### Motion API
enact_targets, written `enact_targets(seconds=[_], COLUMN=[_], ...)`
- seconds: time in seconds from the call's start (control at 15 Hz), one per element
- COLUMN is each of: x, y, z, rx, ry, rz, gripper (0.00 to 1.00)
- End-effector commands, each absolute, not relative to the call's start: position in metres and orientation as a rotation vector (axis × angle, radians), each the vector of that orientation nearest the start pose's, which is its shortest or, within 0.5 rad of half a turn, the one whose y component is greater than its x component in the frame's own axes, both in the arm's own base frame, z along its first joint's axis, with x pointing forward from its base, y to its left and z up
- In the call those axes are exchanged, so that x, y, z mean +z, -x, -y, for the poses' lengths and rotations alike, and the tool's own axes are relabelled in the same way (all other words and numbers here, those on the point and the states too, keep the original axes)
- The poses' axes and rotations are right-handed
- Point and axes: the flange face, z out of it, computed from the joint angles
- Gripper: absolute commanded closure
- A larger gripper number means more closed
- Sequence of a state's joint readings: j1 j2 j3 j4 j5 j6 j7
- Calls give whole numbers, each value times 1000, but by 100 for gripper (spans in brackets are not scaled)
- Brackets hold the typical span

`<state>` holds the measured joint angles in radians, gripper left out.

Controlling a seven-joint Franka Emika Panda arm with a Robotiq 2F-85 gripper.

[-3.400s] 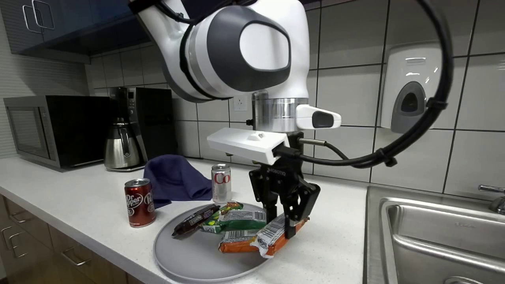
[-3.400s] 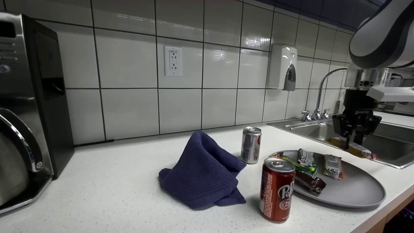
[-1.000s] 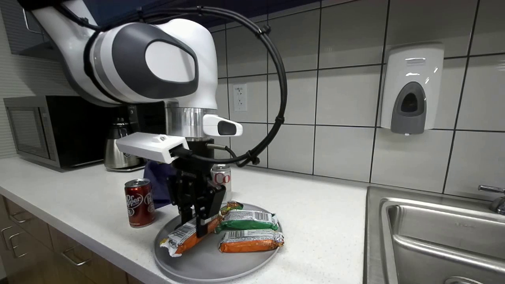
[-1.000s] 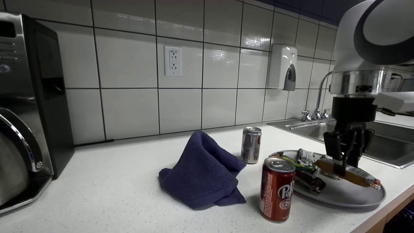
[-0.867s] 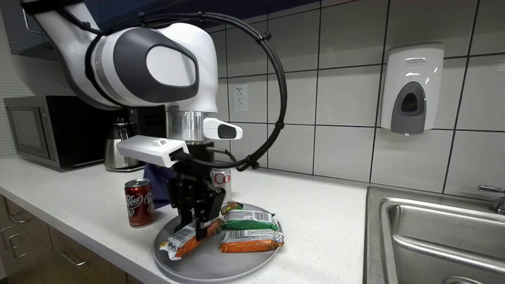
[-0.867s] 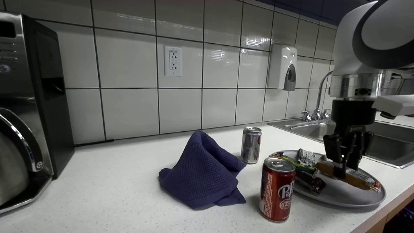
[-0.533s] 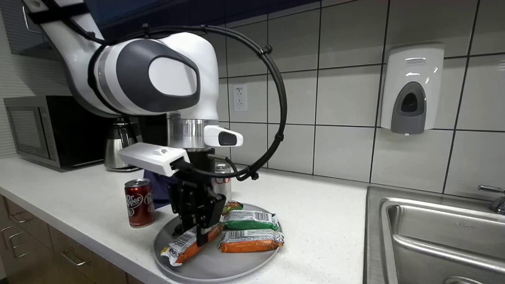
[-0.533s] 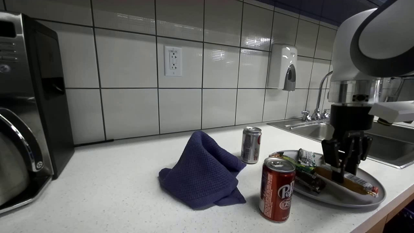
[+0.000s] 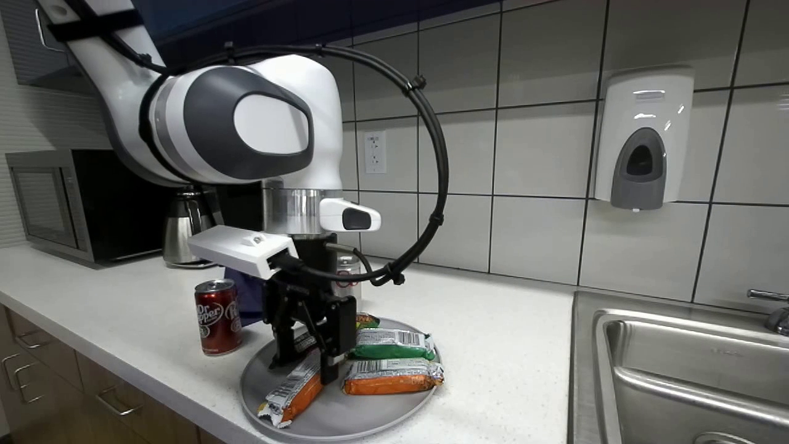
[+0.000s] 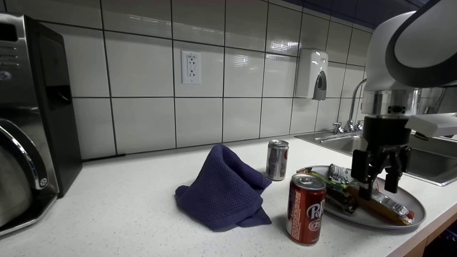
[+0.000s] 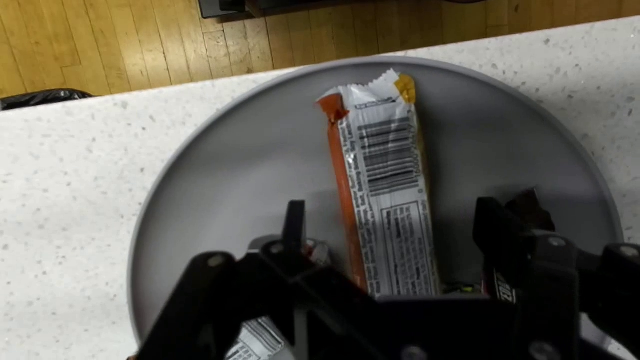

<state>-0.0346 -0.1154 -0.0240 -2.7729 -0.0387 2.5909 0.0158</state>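
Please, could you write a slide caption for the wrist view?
Wrist view: open gripper straddling an orange-and-silver wrapped bar on a gray plate.

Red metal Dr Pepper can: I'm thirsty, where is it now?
In an exterior view, the can stands left of the round gray plate, in front of the navy cloth.

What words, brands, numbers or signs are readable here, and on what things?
"Dr Pepper": red can
"23": same red can
Too small, blurred or partly covered to read surely: print on the silver can, snack bars, wall socket, coffee machine and soap dispenser.
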Motion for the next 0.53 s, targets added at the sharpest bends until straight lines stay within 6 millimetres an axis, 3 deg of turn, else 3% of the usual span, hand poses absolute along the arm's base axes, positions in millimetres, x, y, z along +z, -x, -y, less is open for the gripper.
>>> enact_targets(seconds=[0.0, 0.47], x=[257, 291], y=[-379, -374], z=[22, 33], rx=[77, -1], ry=[3137, 3105], rz=[-106, -170], gripper=[0, 0])
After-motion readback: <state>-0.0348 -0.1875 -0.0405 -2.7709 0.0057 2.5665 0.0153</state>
